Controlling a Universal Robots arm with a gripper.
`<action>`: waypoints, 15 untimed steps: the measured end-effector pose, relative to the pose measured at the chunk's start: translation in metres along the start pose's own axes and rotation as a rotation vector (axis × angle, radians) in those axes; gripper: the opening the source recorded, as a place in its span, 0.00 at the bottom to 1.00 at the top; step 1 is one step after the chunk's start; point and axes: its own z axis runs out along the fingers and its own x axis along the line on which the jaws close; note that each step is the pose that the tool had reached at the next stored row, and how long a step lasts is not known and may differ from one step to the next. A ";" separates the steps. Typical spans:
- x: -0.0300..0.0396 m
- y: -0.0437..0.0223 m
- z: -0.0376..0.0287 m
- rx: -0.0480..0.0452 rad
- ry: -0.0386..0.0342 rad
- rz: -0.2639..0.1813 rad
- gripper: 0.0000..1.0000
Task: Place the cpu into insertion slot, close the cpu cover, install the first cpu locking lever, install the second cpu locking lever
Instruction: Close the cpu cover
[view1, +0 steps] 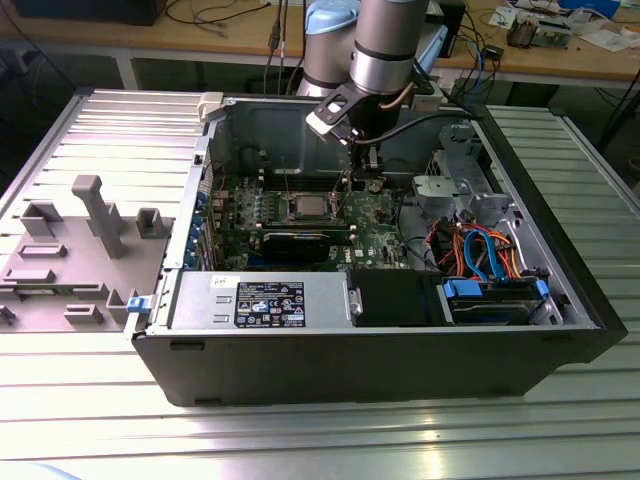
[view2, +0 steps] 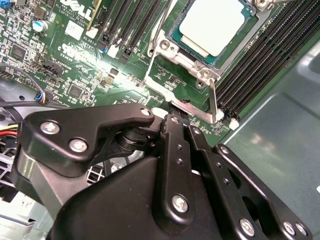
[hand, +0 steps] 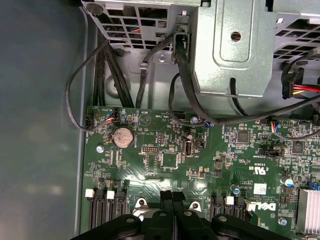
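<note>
Silver-grey cpu (view2: 217, 22) sits in the insertion slot (view1: 289, 208), with the cpu cover (view2: 167, 50) still raised beside it, so only the cpu placement looks done. Just beside the cpu, one locking lever (view2: 215, 100) juts free. The gripper (hand: 173, 197), jaws pinched narrow, hovers at the cover's free edge, and the levers look unfinished.

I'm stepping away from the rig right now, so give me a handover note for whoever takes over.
Gripper: shut, nothing seen in it, tips by the free edge of the cover.
Cpu: seated in the slot.
Cover: looks raised, not down on the cpu; board shows through its cut-out.
Done: cpu placed.
Left: close cover, both locking steps.
</note>
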 end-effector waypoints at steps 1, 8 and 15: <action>0.0000 -0.0001 0.0000 0.0000 0.0000 0.000 0.11; 0.0000 -0.0010 0.0000 0.0000 0.0000 0.000 0.11; 0.0001 -0.0020 0.0000 0.0000 0.0000 0.000 0.11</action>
